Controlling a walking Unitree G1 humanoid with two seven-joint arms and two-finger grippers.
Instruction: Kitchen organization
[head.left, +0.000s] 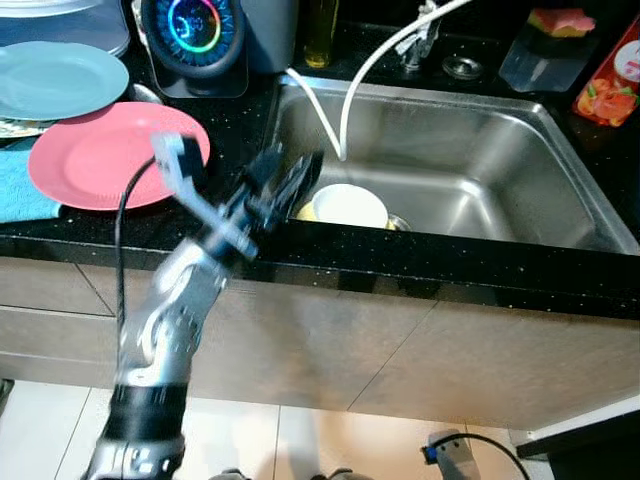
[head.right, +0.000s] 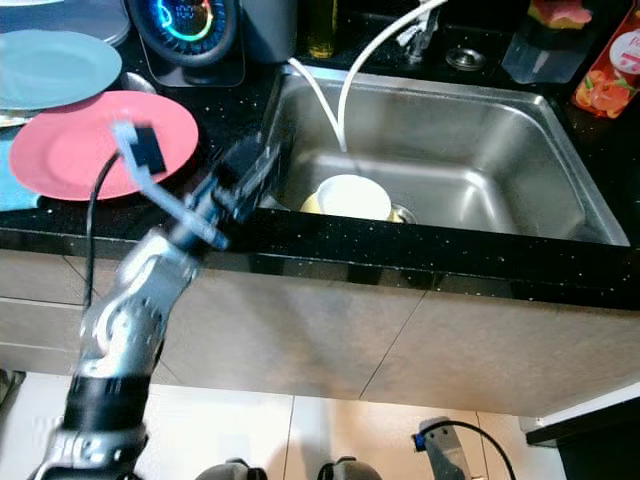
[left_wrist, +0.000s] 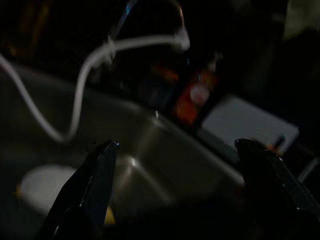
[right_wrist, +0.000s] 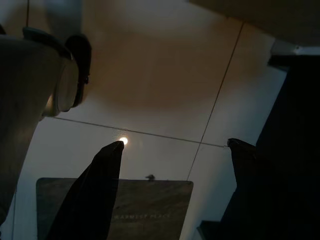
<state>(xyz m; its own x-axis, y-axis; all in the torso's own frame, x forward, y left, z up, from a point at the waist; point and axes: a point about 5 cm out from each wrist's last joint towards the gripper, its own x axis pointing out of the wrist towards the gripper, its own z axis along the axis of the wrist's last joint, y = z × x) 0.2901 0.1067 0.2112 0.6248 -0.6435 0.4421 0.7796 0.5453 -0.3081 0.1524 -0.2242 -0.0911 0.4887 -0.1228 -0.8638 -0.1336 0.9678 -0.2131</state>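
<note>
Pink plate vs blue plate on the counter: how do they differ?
The pink plate lies nearer the counter's front edge and the sink; the blue plate lies behind it, farther from the robot. The pink plate lies partly under the blue plate's rim and fully inside the picture, while the blue one is cut off by the picture's left edge. Both are round and lie flat.

bowl (head.left: 349, 205) in sink (head.left: 500, 140), plates (head.left: 100, 150) perhaps left

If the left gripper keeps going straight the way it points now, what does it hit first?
Probably the red bottle behind the sink: the open left gripper points across the sink towards it. Depth is uncertain; it might pass above.
</note>
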